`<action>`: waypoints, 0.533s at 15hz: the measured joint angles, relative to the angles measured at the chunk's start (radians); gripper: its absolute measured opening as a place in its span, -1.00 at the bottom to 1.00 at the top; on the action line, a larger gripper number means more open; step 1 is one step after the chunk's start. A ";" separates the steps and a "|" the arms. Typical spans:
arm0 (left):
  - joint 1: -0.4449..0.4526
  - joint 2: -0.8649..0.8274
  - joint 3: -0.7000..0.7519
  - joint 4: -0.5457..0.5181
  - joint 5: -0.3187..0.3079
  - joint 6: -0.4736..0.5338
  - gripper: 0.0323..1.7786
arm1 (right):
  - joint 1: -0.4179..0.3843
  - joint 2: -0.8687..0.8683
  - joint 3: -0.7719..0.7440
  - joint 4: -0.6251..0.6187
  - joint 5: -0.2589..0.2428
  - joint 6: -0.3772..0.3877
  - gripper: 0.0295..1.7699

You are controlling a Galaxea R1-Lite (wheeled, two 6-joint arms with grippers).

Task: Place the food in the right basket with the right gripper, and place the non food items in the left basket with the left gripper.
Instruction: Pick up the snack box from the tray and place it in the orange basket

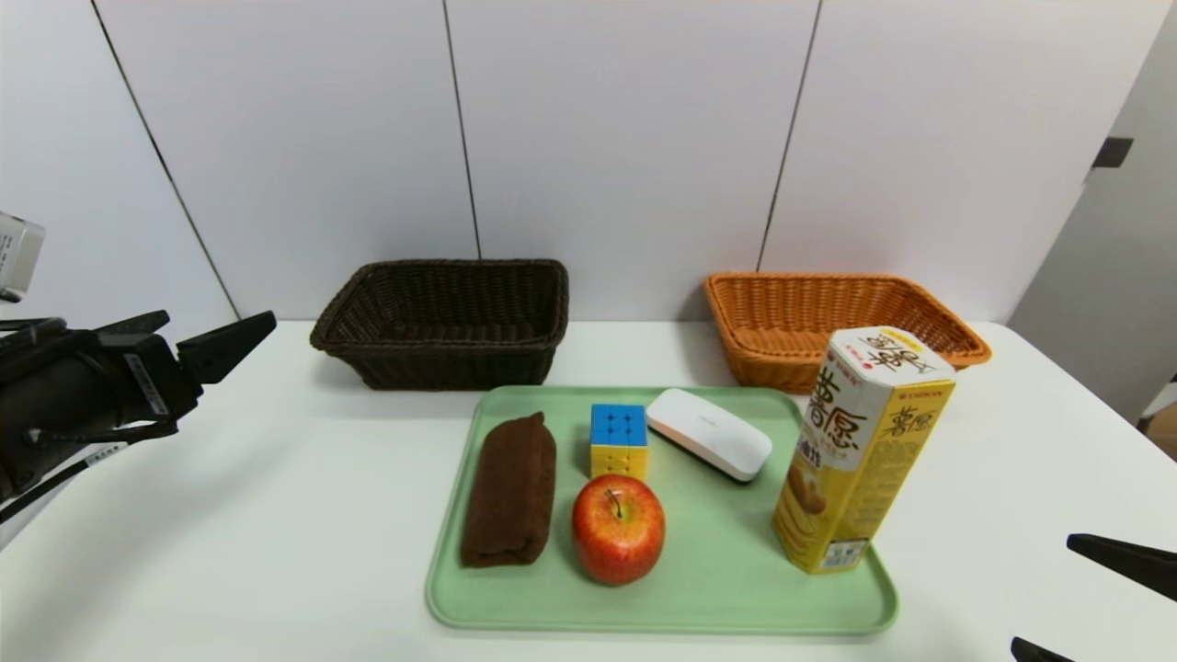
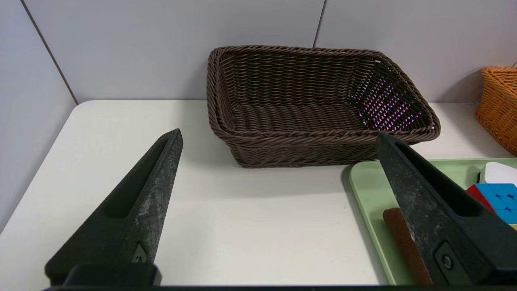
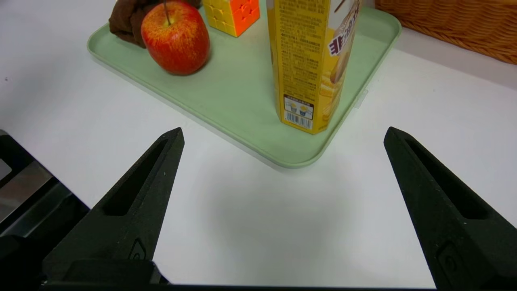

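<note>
White counter [image 1: 276,515], smooth and matte, backed by pale wall panels [image 1: 625,138] with dark vertical seams; its far right corner is rounded, and a grey panel stands beyond it.

Two baskets sit at the back, against the wall. Left basket [image 1: 446,320] — near-black wicker, nothing visible inside it. Right basket [image 1: 832,322] — orange wicker, its near wall partly hidden behind the snack box. A bare strip of counter lies between the two.

Green tray [image 1: 717,588], rounded corners and a low raised rim, lies mid-counter just in front of the baskets. On it, left to right: brown cloth bundle [image 1: 510,490] lying lengthwise; puzzle cube [image 1: 618,441], blue face up, yellow face toward the robot; white oval case [image 1: 708,433] angled beside the cube; snack box [image 1: 855,450] upright at the tray's right edge. Apple [image 1: 618,529] stands stem-up in front of the cube, close to the cloth but apart from it.

Left pincer [image 2: 278,137] hangs level over the counter's left side, pointing at the left basket, fingers spread wide, nothing between them. Open counter lies all around it.

Right pincer [image 3: 282,133] sits low at the near right, short of the tray's near corner, fingers spread wide and bare; the snack box stands straight ahead of it.
</note>
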 joint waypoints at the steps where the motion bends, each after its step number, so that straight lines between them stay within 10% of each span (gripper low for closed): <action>1: 0.000 -0.005 0.008 0.000 0.000 0.001 0.90 | 0.005 0.032 0.000 -0.054 -0.001 0.001 0.93; 8: 0.000 -0.034 0.041 0.001 0.009 0.002 0.90 | 0.073 0.211 0.128 -0.570 -0.031 -0.010 0.93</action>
